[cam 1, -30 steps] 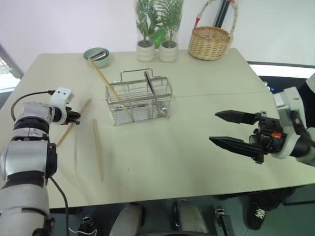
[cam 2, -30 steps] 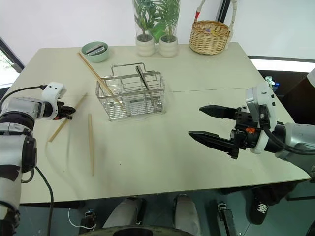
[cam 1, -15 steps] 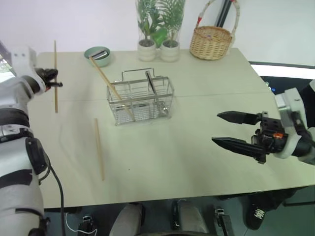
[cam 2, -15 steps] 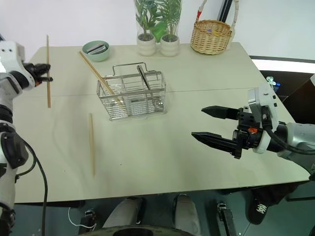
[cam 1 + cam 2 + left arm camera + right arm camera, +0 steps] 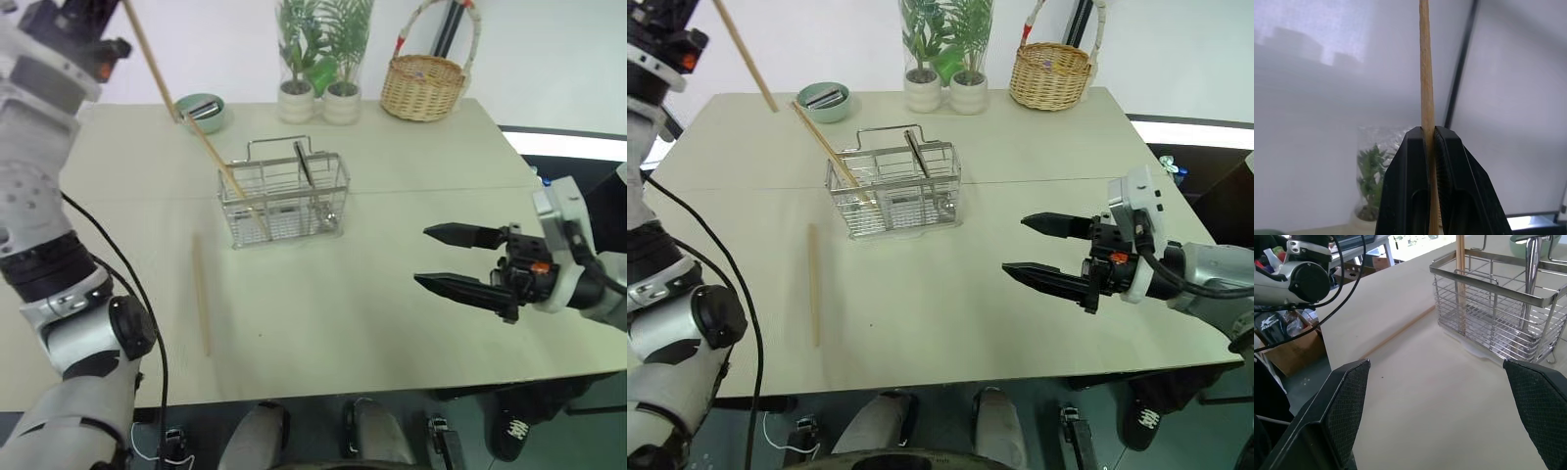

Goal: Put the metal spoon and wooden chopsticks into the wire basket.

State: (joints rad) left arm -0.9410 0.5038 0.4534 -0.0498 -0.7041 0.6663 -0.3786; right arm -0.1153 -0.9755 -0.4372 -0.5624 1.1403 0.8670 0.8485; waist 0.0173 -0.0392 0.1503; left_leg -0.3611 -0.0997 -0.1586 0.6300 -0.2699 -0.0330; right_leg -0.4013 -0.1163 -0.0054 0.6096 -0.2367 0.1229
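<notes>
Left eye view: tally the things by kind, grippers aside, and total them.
Light-brown wooden chopsticks: 3
Shiny metal spoon: 1
Silver wire-mesh basket: 1
Tan woven wicker basket: 1
Pale green bowl: 1
Potted green plants: 2
Total: 9

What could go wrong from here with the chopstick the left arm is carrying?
The left gripper pinches the raised chopstick near its middle, so it may pivot or slip. Swinging toward the wire basket, it might knock the leaning chopstick already inside. Another chopstick lies on the table.
</notes>
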